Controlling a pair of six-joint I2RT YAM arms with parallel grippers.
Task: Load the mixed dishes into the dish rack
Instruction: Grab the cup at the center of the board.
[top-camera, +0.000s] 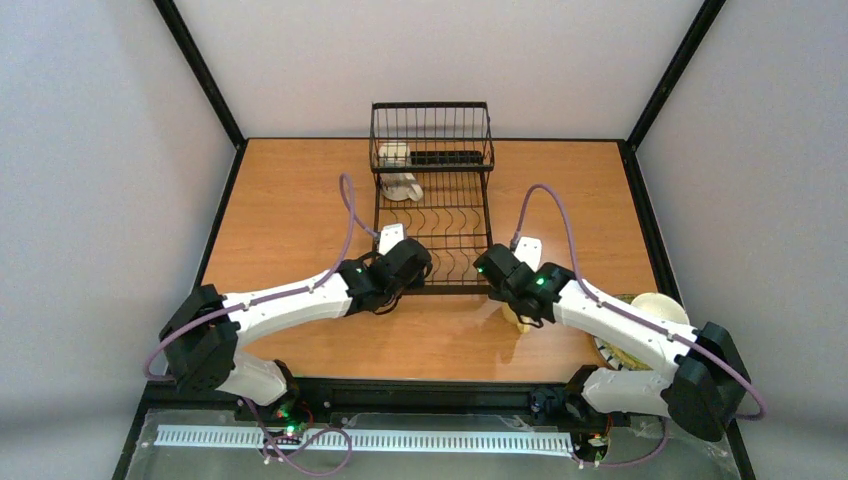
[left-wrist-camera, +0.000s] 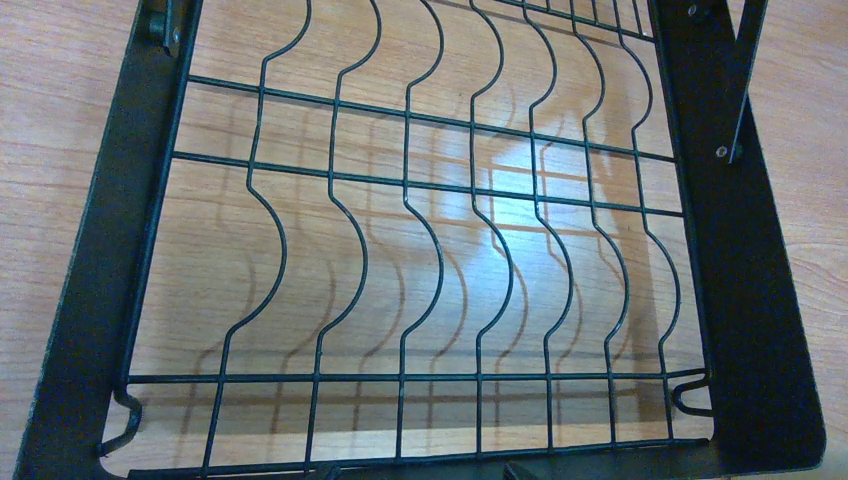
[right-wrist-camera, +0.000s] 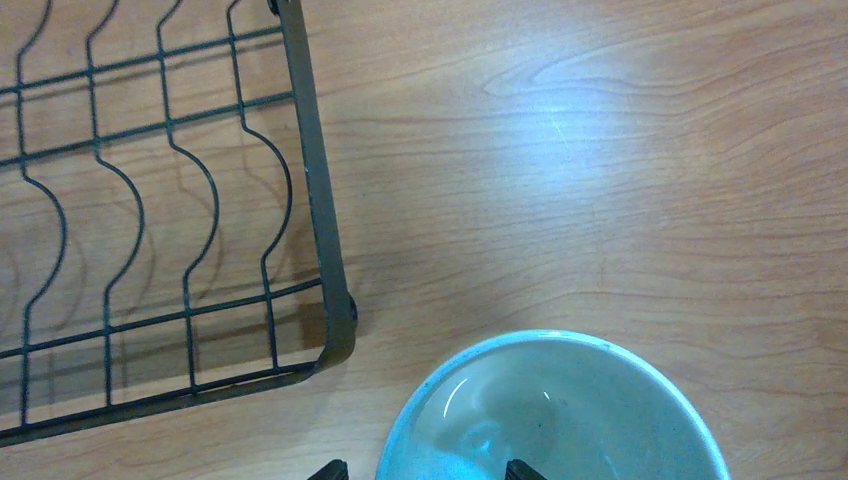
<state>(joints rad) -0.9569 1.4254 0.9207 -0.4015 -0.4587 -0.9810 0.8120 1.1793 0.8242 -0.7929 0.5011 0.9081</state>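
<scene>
The right claw gapes astride the rim of the teal-and-white bowl, which sits on the bench just beside the dish rack, while the left claw, parted and empty, hovers over its plate slots.

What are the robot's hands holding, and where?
The right gripper straddles the teal-and-white bowl at its near rim, one finger inside, one outside; whether it's clamped cannot be told. The left gripper holds nothing.
</scene>
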